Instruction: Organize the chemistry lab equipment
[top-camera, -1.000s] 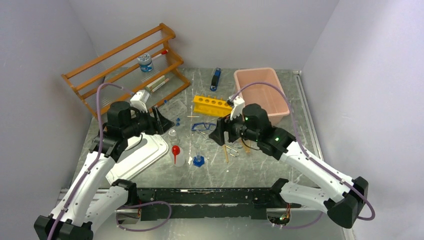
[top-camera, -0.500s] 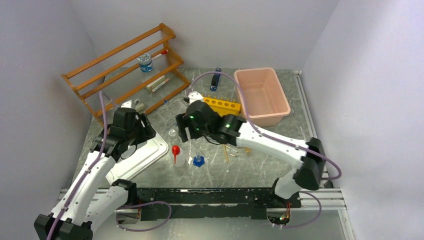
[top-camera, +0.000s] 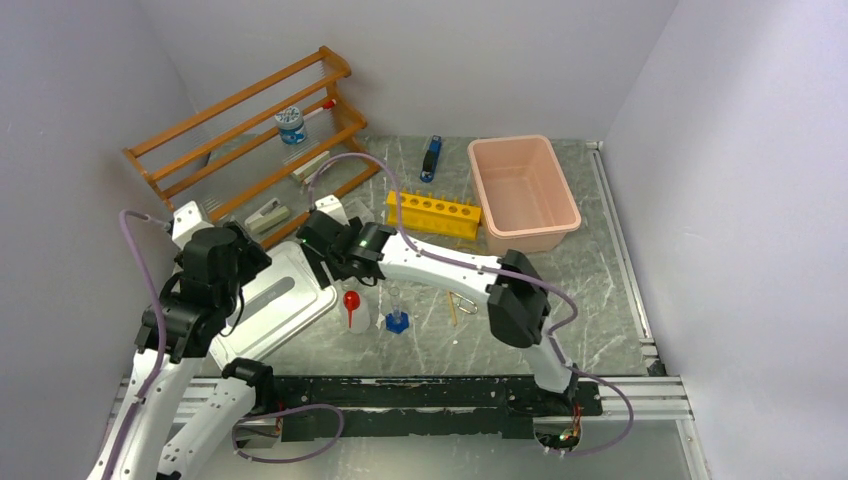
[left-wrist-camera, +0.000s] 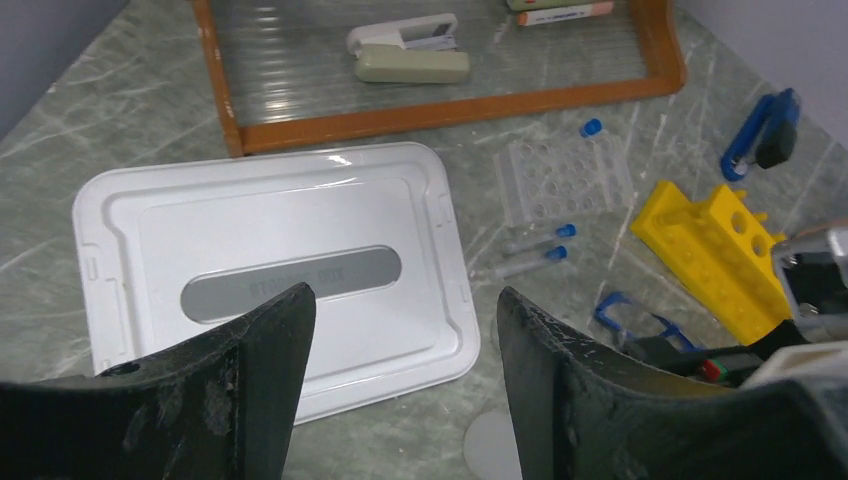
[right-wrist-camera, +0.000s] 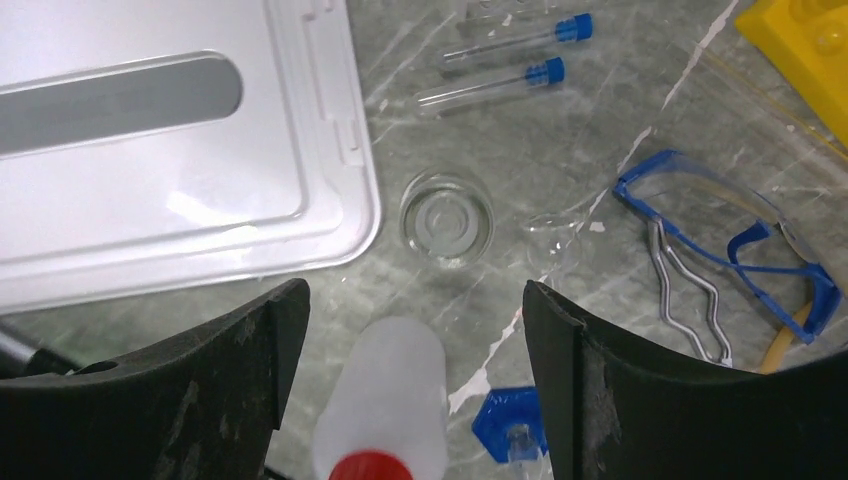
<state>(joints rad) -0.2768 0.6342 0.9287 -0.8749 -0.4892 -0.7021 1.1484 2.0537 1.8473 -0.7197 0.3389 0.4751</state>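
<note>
My right gripper (right-wrist-camera: 413, 292) (top-camera: 335, 258) hangs open above a small clear glass dish, just behind the red-capped clear squeeze bottle (right-wrist-camera: 385, 395) (top-camera: 352, 305). The bottle stands upright in front of the gap and touches neither finger. A small blue-based vial (right-wrist-camera: 510, 425) (top-camera: 397, 320) stands just right of it. Two blue-capped tubes (right-wrist-camera: 490, 85) lie flat beyond the small clear glass dish (right-wrist-camera: 446, 218). Blue-framed goggles (right-wrist-camera: 720, 230), metal tongs (right-wrist-camera: 685, 290) and yellowish tubing (right-wrist-camera: 780, 345) lie to the right. My left gripper (left-wrist-camera: 405, 300) (top-camera: 240, 262) is open and empty over the near edge of the white lid (left-wrist-camera: 270, 270).
A wooden rack (top-camera: 250, 130) stands at the back left with a beige stapler (left-wrist-camera: 410, 60) on its lowest shelf. A clear tube tray (left-wrist-camera: 565, 178), a yellow tube rack (top-camera: 435, 212), a pink bin (top-camera: 522, 190) and a blue clip (top-camera: 432, 157) sit further back and right.
My right arm has swung left from beside the yellow rack to above the small clear glass dish. My left arm has pulled back left, off the middle of the table. Both grippers stay open.
</note>
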